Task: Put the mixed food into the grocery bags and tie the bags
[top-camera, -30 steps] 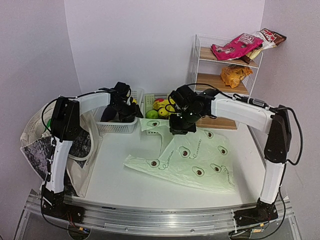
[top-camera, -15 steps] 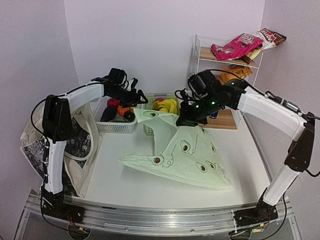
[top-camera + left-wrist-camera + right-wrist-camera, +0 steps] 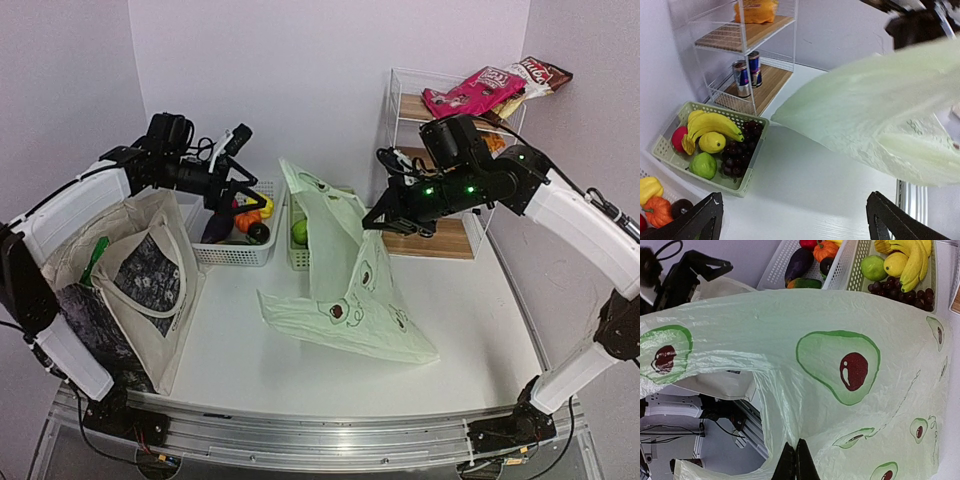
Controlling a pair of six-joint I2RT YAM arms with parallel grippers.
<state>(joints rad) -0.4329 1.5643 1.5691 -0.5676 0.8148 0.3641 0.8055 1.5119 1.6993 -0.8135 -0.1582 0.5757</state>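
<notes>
My right gripper (image 3: 375,222) (image 3: 795,462) is shut on a fold of the pale-green avocado plastic bag (image 3: 345,290) (image 3: 805,340), holding it up off the table so that it hangs like a tent. My left gripper (image 3: 238,168) (image 3: 795,220) is open and holds nothing, up above the white basket (image 3: 235,250). The cream canvas tote (image 3: 150,280) stands at the left. Yellow bananas (image 3: 715,125) (image 3: 910,257) and dark grapes (image 3: 737,150) (image 3: 905,292) lie in the green basket (image 3: 747,182). Two blue-silver cans (image 3: 747,75) and an orange crisp packet (image 3: 755,10) sit on the shelf.
The wire shelf (image 3: 405,130) at the back right carries a pink crisp packet (image 3: 470,95) on top. The white basket holds a dark eggplant (image 3: 799,265) and other vegetables. A lime (image 3: 703,165) and a lemon (image 3: 712,142) lie beside the bananas. The raised bag partly hides the green basket from above.
My right gripper has risen and swung right, pulling the plastic bag up off the table. My left gripper has drawn back from the white basket, moved up and left, and opened wide.
</notes>
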